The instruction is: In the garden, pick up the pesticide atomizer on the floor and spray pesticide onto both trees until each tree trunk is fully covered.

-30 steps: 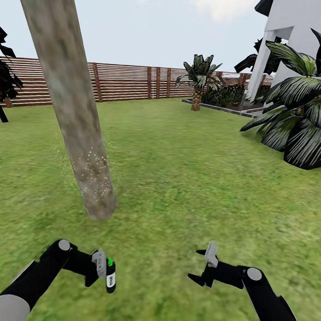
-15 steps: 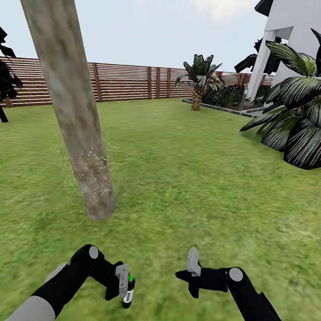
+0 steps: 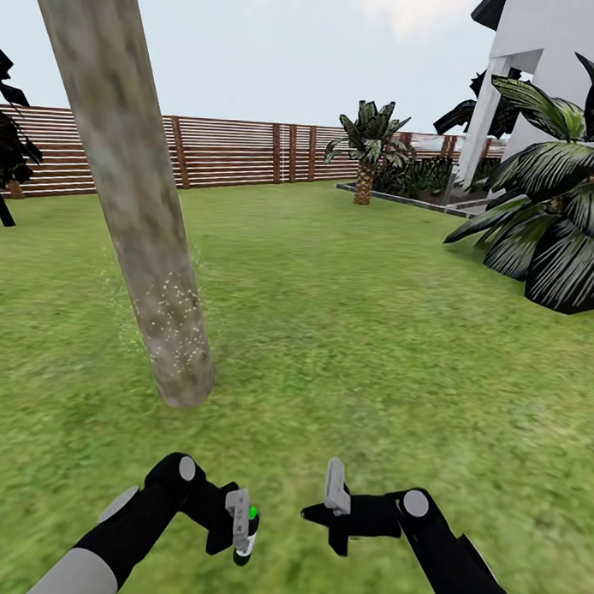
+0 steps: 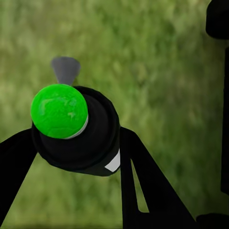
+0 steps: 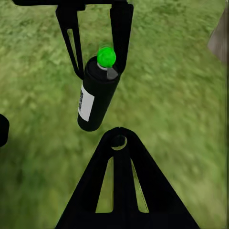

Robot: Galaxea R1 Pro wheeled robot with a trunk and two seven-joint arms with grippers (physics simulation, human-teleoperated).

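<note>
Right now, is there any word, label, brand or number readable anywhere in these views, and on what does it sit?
No text can be read in any view.
White label on the side of the black spray bottle, held in the left gripper: small dark marks, too blurred to read.
Tree trunk, fence, house: no writing or signs seen.

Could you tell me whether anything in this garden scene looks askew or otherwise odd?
The tree trunk leans noticeably, and whitish specks dot its lower part, apparently spray. The pesticide atomizer, clamped in the left gripper, hangs tilted over the grass. Nothing else stands out.
</note>
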